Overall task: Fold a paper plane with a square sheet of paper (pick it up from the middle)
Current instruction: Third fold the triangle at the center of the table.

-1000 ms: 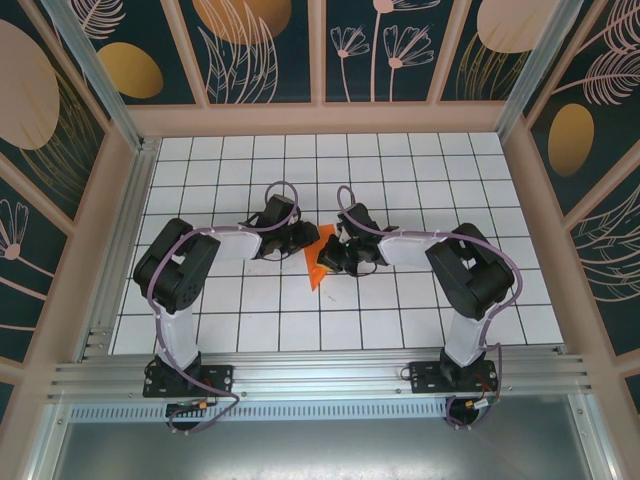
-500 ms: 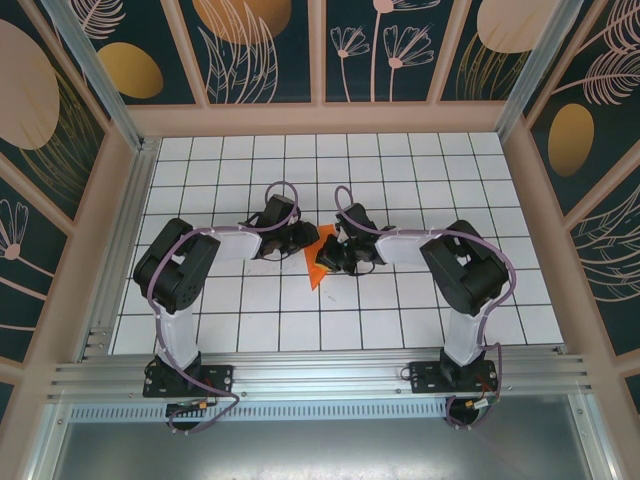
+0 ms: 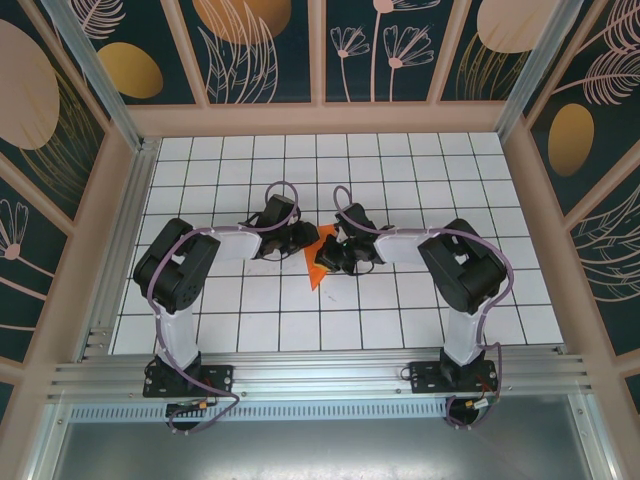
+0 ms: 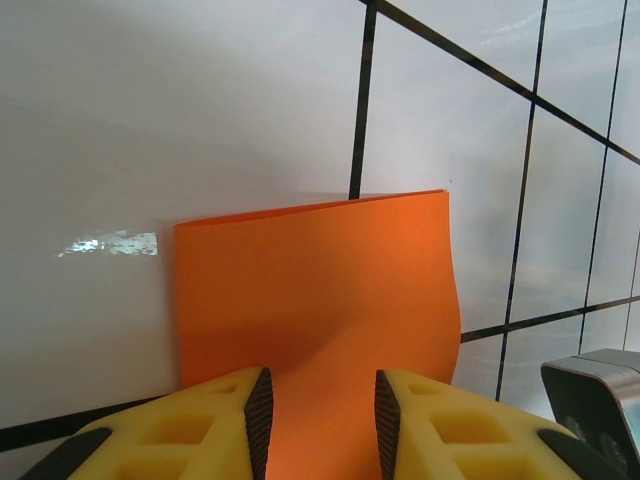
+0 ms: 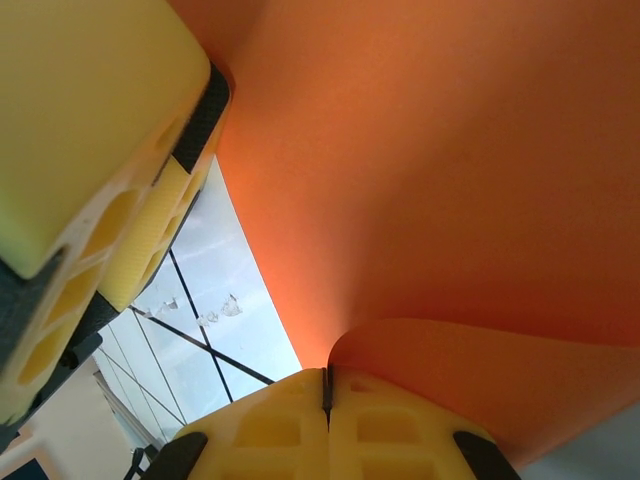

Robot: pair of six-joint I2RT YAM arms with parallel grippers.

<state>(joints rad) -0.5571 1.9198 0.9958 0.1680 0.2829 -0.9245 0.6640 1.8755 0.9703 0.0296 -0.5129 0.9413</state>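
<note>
Orange square sheet of paper (image 3: 318,262), creased, lies at the middle of the desk (image 3: 250,310), betw. both arms. We see the left tool (image 4: 318,385) part-open, pads either side of the paper's near edge w/ a clear gap; contact is hard to judge. Our right tool (image 5: 325,385) is clamped tight, pinching a curled-up bit of the sheet.

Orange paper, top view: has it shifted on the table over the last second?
No. The square sheet of paper has its near tip on the same tile of the table grid as in both earlier pictures, with no drift either way.
</note>
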